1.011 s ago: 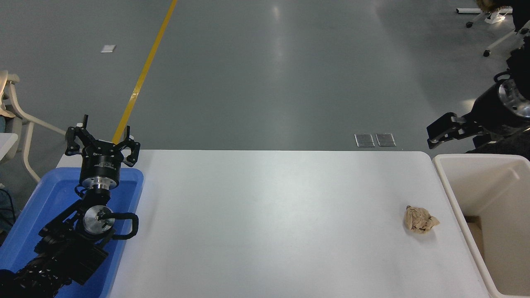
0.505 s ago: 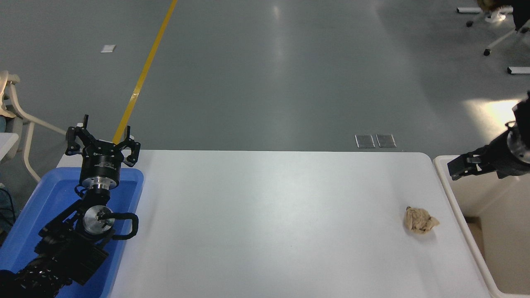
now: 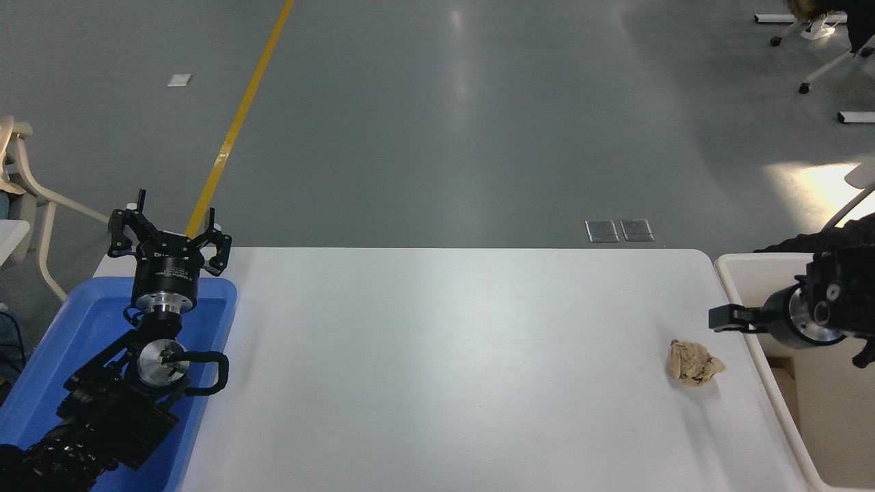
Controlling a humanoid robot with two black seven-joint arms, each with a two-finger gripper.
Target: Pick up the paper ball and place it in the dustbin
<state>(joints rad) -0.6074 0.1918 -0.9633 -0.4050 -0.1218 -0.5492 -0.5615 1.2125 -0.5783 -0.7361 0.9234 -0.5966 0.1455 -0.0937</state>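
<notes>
Lowered since the earlier frames, my right gripper point(image 3: 726, 319), its finger state unreadable, hangs near the ungrasped paper ball point(image 3: 694, 363); pickup and dustbin point(image 3: 752, 338) drop remain.

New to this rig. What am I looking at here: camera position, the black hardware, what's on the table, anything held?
There is a single view, from a camera high on the robot, looking forward and down over a white table. The black hardware is the robot's two arms. The left gripper is parked over a shallow blue tray at the table's left end, fingers spread and empty. The right gripper comes in from the right edge, above the rim of the cream-white dustbin standing beside the table. Seen end-on, its fingers cannot be read as open or shut, but it carries nothing. The only loose item is a crumpled tan paper ball, lying on the table near the right edge, below the right gripper in the picture and untouched.
</notes>
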